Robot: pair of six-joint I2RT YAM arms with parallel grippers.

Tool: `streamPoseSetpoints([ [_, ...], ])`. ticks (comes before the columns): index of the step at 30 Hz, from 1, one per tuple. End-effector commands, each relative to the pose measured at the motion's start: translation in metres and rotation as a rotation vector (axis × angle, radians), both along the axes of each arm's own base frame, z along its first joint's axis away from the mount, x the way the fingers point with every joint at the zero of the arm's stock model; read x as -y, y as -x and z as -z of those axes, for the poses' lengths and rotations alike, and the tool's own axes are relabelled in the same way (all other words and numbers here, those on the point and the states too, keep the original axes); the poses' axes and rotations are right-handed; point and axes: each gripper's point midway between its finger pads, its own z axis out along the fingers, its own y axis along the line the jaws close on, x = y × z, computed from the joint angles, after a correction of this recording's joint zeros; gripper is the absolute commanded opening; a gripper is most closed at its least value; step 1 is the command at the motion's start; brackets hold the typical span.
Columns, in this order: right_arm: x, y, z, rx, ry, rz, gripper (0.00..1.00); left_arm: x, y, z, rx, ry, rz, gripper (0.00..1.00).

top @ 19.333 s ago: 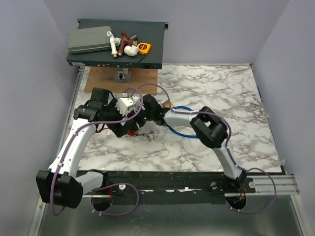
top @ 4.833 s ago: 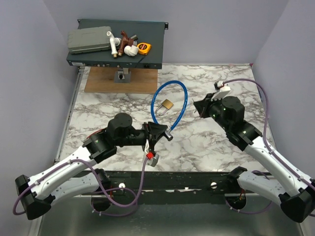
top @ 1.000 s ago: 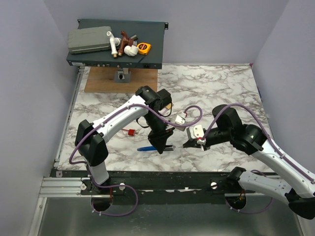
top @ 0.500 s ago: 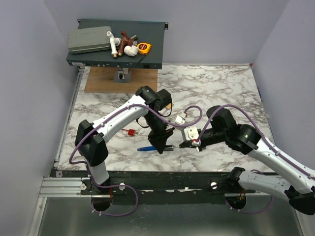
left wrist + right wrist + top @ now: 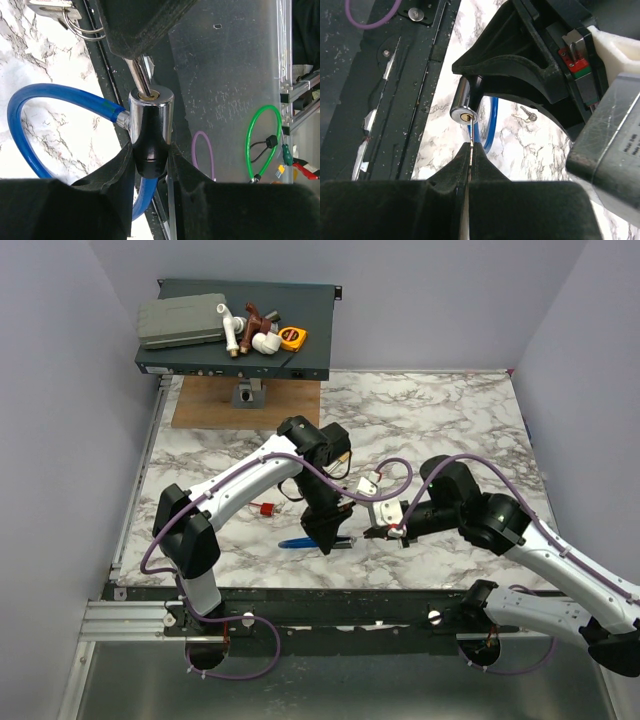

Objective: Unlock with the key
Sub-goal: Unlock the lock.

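**Key at the keyway, angle in doubt**

The right gripper (image 5: 470,165) is pinched together on the key (image 5: 141,79), whose tip meets the keyway of the chrome lock cylinder (image 5: 150,120). The left gripper (image 5: 150,165) is clamped around that cylinder. The blade looks tilted against the cylinder's axis. Pushing on could make it jam, skid off the face, or twist in the pinch.

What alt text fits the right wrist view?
The right end effector pinches a thin key, its tip at the keyhole of a chrome lock cylinder gripped by the left end effector. Blue cable and marble table behind.
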Motion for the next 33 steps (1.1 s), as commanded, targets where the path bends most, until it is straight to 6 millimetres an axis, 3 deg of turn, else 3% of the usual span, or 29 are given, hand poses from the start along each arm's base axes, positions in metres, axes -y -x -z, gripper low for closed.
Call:
streamPoseSetpoints([
  [1, -0.002, -0.003, -0.004, 0.033, -0.021, 0.006, 0.01, -0.007, 0.009, -0.005, -0.024, -0.030, 0.014, 0.00],
  [19, -0.004, 0.007, 0.006, 0.015, 0.003, -0.035, 0.01, -0.008, 0.011, -0.006, -0.029, -0.028, 0.013, 0.00],
  [33, -0.014, 0.001, 0.001, 0.049, -0.016, -0.026, 0.01, -0.007, 0.004, -0.010, -0.047, -0.045, -0.044, 0.00],
])
